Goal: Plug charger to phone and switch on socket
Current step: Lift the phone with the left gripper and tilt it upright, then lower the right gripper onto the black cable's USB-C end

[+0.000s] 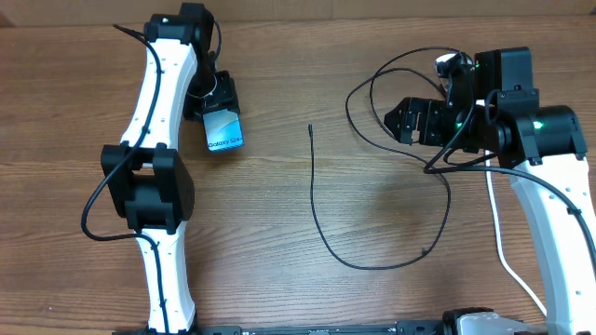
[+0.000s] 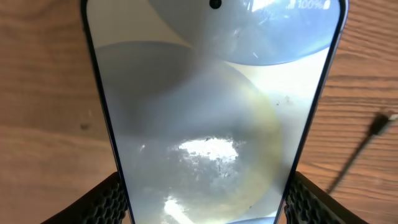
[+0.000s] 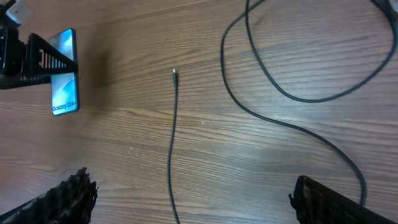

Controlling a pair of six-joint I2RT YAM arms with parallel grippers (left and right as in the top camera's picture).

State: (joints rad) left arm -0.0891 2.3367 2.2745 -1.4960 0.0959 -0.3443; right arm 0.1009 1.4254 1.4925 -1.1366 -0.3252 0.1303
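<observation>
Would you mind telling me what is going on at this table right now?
The left end effector is closed on the phone, gripping it by its long edges with the screen facing up. The charger lies loose on the table, its connector tip apart from the phone. The right end effector is open and empty, above the charger. Nothing is plugged into the phone yet.

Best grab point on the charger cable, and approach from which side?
Grip the charger just behind its connector tip, coming straight down from above with jaws across the cable. That stretch lies straight and flat on bare table, clear of the loops further back.
</observation>
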